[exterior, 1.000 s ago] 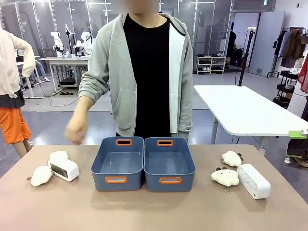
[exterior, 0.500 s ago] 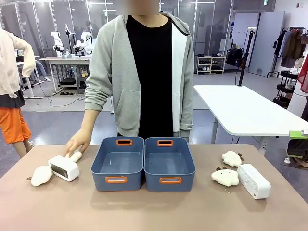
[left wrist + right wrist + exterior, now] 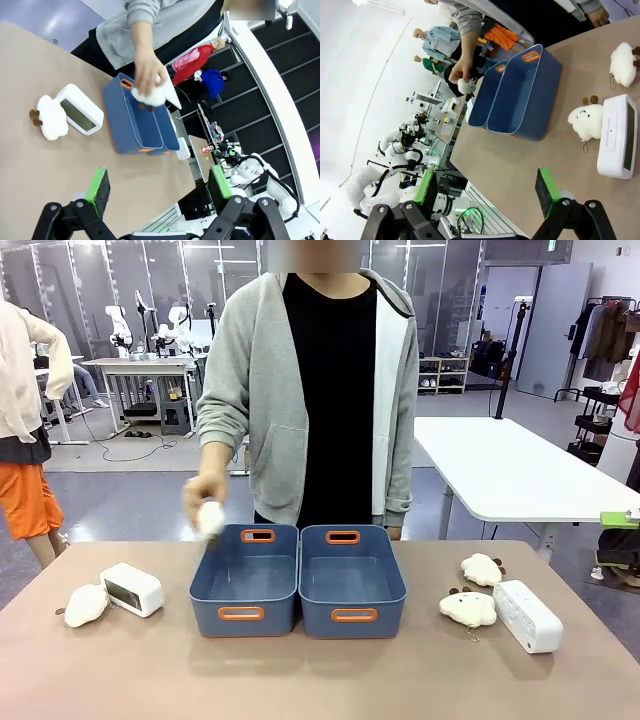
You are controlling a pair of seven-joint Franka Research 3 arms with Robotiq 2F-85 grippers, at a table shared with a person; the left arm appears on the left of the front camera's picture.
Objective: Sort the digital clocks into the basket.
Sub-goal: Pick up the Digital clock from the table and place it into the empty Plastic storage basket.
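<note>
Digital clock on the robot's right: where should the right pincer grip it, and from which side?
From above, across the narrow width of the digital clock, at the end nearer the robot. It lies flat and long, so its short span probably suits the open right pincer. A plush toy crowds the far half of one long side; the near end looks free.

No text, number or brand can be read anywhere. The dark grey display face of the white rounded plastic digital clock on the left side of the table appears blank, too small and dim to make out any digits.
</note>
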